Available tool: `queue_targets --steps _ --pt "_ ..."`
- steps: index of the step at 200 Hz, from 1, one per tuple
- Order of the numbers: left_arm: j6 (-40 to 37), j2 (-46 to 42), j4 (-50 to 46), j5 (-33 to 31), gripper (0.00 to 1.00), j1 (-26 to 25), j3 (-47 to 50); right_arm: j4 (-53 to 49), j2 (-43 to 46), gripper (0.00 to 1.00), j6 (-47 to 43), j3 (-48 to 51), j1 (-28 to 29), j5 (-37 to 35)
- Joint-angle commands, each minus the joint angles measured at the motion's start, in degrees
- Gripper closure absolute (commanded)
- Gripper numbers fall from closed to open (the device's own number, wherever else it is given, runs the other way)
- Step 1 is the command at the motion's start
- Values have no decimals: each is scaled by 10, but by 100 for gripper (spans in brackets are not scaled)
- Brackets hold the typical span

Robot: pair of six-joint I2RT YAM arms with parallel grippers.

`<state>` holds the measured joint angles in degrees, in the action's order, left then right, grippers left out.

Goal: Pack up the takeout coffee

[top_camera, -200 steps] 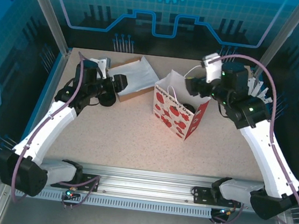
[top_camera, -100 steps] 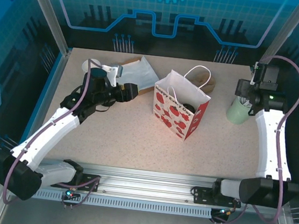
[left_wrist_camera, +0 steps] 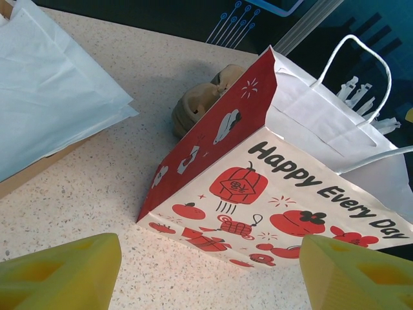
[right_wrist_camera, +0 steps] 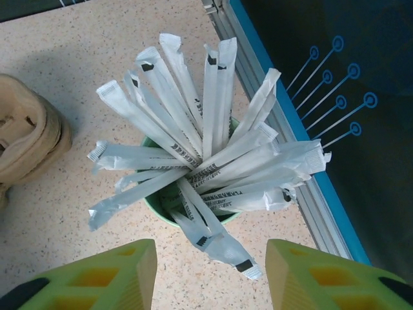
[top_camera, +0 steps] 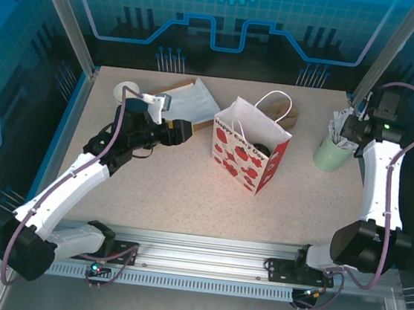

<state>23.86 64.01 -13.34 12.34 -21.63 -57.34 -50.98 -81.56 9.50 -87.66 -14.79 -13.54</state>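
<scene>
I'm seeing the takeout coffee (top_camera: 259, 150) sitting inside the red-printed bag (top_camera: 240, 159) at frame centre, just its round black lid showing. Left fingers (left_wrist_camera: 64, 271) are hanging spread, and right fingers (right_wrist_camera: 97, 278) are hanging spread above the stick cup (top_camera: 330, 158).

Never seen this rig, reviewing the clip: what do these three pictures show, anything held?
Two white robot arms, bolted at the table's near edge. The overhead picture looks down from behind them. The other two come from cameras on each wrist, the yellow wedges being that arm's fingers. The left gripper, open and empty, faces a red-printed white paper gift bag. The right gripper hangs open above a pale green cup of white wrapped sticks. Also lying there: white paper sheets, brown pulp trays. A dark round shape inside the bag may be the coffee's lid; unclear.
</scene>
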Motion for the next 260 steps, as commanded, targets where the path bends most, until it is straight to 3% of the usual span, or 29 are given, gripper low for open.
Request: queue_targets --steps 1,59,175,260 --pt "-15 -13 13 11 25 -4 11 10 -10 58 14 11 -18 44" --pt "-17 -12 18 11 25 -4 19 26 -38 65 16 16 -26 63" --pt "-15 -9 16 12 25 -4 17 35 -16 94 16 17 -27 96" --pt "-19 -11 5 11 25 -4 7 -24 72 97 15 -66 -13 93"
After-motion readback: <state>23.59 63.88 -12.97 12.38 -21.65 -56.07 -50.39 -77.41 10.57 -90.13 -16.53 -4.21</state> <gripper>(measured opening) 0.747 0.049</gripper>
